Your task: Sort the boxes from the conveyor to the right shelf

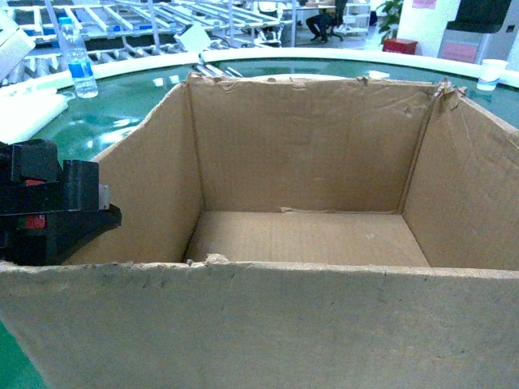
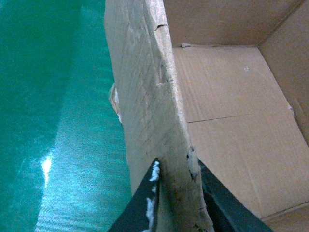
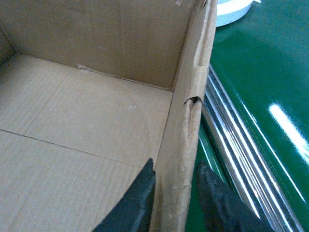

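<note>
While it fills most of the head view, the cardboard box (image 1: 308, 235) stands upright on the green conveyor (image 1: 122, 121), open at the top, with nothing visible inside it; its top rim is ragged and torn, with no flaps. Left gripper (image 2: 176, 203): jaws astride the box's left wall near the corner closest to the camera, one black finger (image 2: 145, 203) outside against the cardboard, the other inside, both touching the wall, so the jaws are clamped on the box; white scuffs mark the outer finger. In the head view the black body of this gripper (image 1: 49, 207) sits just outside the box's left wall. Right gripper (image 3: 176, 203): jaws astride the box's right wall, one black finger (image 3: 137, 203) inside the box and the other outside, both pressed to the cardboard, likewise clamped; a small tear shows in the rim ahead of them. Box floor: plain corrugated board with a centre seam. Shiny metal rails (image 3: 236, 159) run just beside the box's right wall, between it and the green surface. Beyond the box's far-left corner a clear water bottle (image 1: 79, 63) with a blue label stands on the conveyor; the white rim (image 1: 324, 55) curves past the box's far wall. Further behind, a steel shelf (image 1: 162, 20) of rails; a white cup (image 1: 491, 73) sits beyond the box's far-right corner.
</note>
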Robot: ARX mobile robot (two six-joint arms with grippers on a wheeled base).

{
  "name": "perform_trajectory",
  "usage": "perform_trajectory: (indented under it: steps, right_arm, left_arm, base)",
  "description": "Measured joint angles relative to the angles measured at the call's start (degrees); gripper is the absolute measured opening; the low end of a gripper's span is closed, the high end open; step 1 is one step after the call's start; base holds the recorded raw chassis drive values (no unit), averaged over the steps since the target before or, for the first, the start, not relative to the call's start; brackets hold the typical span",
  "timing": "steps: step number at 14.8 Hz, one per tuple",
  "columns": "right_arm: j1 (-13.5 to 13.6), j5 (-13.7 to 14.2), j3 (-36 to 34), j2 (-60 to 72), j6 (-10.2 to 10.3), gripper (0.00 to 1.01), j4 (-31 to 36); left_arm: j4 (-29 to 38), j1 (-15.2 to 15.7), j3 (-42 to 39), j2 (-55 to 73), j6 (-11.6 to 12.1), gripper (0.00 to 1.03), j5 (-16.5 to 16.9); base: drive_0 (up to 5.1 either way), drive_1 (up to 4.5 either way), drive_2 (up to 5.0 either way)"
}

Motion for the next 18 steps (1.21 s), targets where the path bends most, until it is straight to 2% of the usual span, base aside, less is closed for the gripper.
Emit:
perform_trajectory:
  steps: [1,2,3,7,8,9,11,13,16,18]
  right_arm:
    - [0.26,-0.44,-0.09,-0.22,0.44,0.18,-0.11]
    - [0.44,-0.61,-0.13,-0.28,1.22,0.08,-0.02]
    - [0.68,-0.66,-0.33,-0.61,2.54,0.03,0.11]
    - [0.24,-0.37,-0.83,-3.1,3.85,0.03,0.15]
    - [-0.2,-0.33,-0.39,-4.98,3.93,0.03,0.79]
    - [-1.05,-0.28,1.6,-7.48,3.91,0.03,1.33]
    - [-2.34,0.13,6.19,-12.5,3.58,0.03,2.49]
    - [-2.84,0.0,7.54,-16.2,2.43,0.03,4.22]
    - [-2.84,0.0,6.6,-14.29,2.34,0.03,3.1]
    - [-2.84,-0.02,6.54,-14.4,2.34,0.03,3.41]
  left_arm:
    - [-0.02,-0.24,0.0,-0.17,-0.17,0.09,-0.94]
    - [0.02,-0.26,0.0,-0.2,-0.37,0.02,-1.55]
    - [-0.02,-0.31,-0.02,-0.33,-0.61,0.02,-1.49]
    - [1.97,-0.09,-0.52,-2.91,-0.48,0.02,-2.16]
    - [3.93,-0.22,-0.35,-4.31,0.76,0.02,-3.32]
    - [5.73,-0.83,1.68,-5.99,2.82,0.02,-5.25]
    - [10.88,-2.03,6.54,-9.38,6.67,0.02,-6.84]
    - [13.07,-3.19,7.85,-12.63,8.96,0.02,-8.55]
    - [11.3,-3.19,7.48,-11.13,9.11,0.02,-8.66]
    - [11.8,-3.19,7.21,-11.04,9.11,0.02,-8.74]
  base:
    - [0.0,0.0,0.0]
    - [0.0,0.0,0.0]
    - [0.0,0.0,0.0]
    - [0.0,0.0,0.0]
    - [0.0,0.0,0.0]
    - [0.0,0.0,0.0]
    - [0.0,0.0,0.0]
    - [0.0,0.0,0.0]
    - [0.0,0.0,0.0]
    - [0.0,-4.01,4.1]
